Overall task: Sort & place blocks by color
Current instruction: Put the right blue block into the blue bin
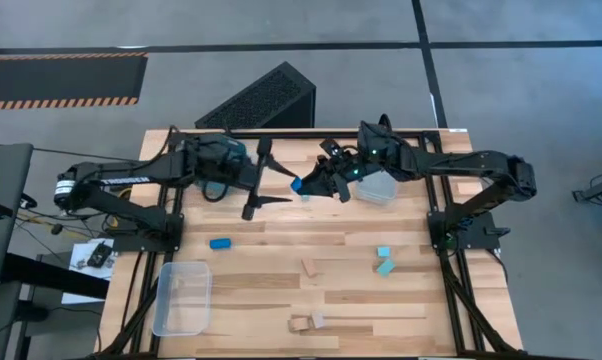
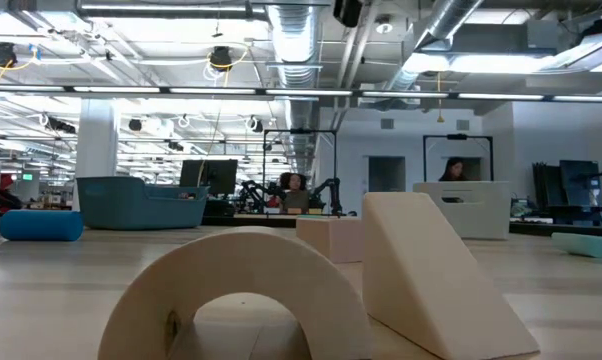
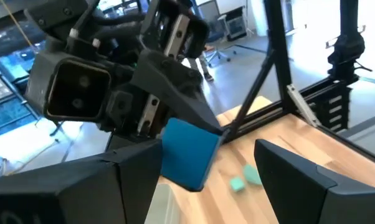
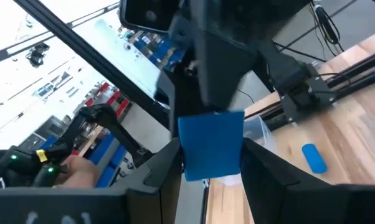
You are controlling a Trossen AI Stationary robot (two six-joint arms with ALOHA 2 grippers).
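1. One blue block [image 1: 296, 185] hangs above the table's far middle, pinched between the right gripper [image 1: 303, 186] fingers.
2. Left gripper [image 1: 273, 186] sits just beside it, fingers spread wide.
3. Block appears light, rigid and smooth; grasp opposite flat faces squarely.

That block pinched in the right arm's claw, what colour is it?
Darker blue. The block sits in the right gripper; the right wrist view shows it best.
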